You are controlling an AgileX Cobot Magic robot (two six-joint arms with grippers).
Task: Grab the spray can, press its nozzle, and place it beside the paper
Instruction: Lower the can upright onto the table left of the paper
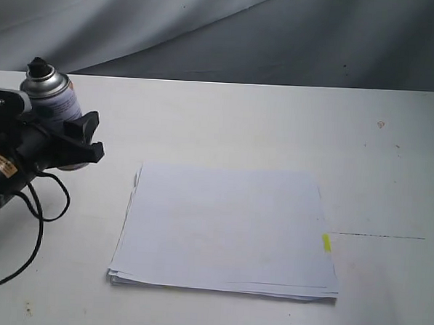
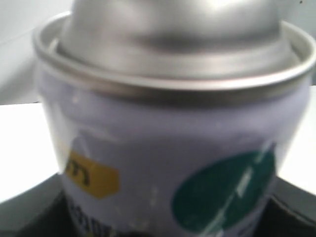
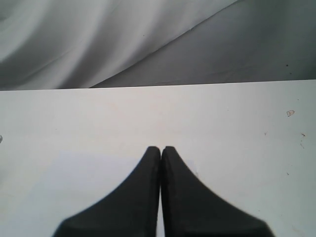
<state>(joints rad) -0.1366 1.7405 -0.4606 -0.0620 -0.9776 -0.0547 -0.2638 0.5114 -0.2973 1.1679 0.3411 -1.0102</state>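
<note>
One grasp made: holding the spray can (image 1: 54, 99) upright in the left pincer (image 1: 93, 136), jaws partway apart round its body. Cannot tell whether lifted clear of the tabletop (image 1: 277, 129); base hidden. Just above the pincer, nozzle (image 1: 38, 67) bare, nothing on it. Out beyond the fingertips, well apart, the paper (image 1: 224, 228). Right pincer (image 3: 161, 150) pressed closed, empty. Set-down step, by the look. Next: likely calls for setting the can down beside the paper and letting go.
</note>
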